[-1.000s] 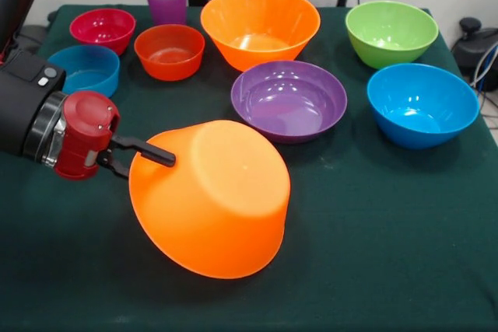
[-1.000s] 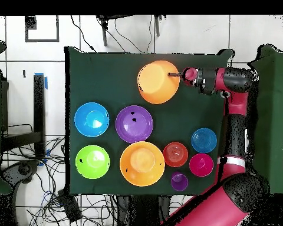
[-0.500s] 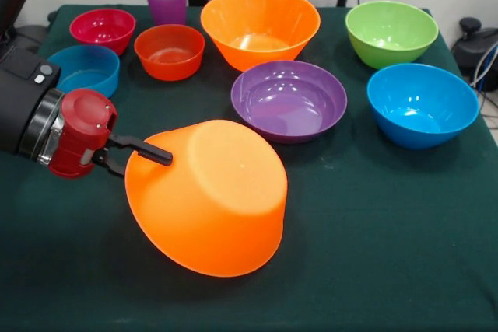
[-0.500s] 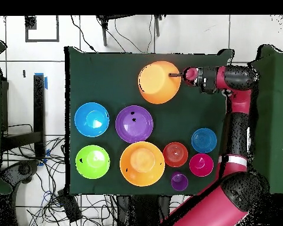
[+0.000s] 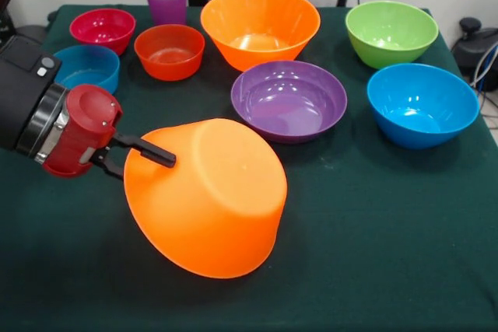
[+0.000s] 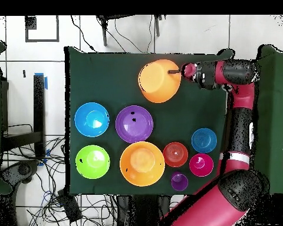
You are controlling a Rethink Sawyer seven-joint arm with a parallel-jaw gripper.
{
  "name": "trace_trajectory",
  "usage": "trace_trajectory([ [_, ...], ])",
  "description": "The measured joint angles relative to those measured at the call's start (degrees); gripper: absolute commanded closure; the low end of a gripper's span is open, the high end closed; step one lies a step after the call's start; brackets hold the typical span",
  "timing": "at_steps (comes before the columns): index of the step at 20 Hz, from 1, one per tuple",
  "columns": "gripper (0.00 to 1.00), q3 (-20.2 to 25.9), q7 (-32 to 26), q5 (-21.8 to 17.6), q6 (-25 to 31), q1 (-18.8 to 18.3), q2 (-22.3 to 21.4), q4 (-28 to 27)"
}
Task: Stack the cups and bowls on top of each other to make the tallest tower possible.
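Orange bowl [image 5: 206, 196] was tipped on its side, rim clamped between the fingers of the gripper [image 5: 136, 153]; bowl's body extended beyond the fingertips, above the green table [image 5: 389, 239].

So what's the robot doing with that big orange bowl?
The robot's gripper is pinching the rim of a big orange bowl, holding it tipped over with its bottom facing up. The other bowls, like the second orange bowl and the purple bowl, sit apart on the table. Nothing is stacked.
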Motion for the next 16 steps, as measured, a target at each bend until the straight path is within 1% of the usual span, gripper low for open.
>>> trace_trajectory([
  [7, 0.00, -0.02, 0.00, -0.08, 2.15, 0.91, 0.25, -2.12],
  [16, 0.00, -0.32, 0.00, -0.14, 2.89, 0.86, 0.61, -3.25],
])
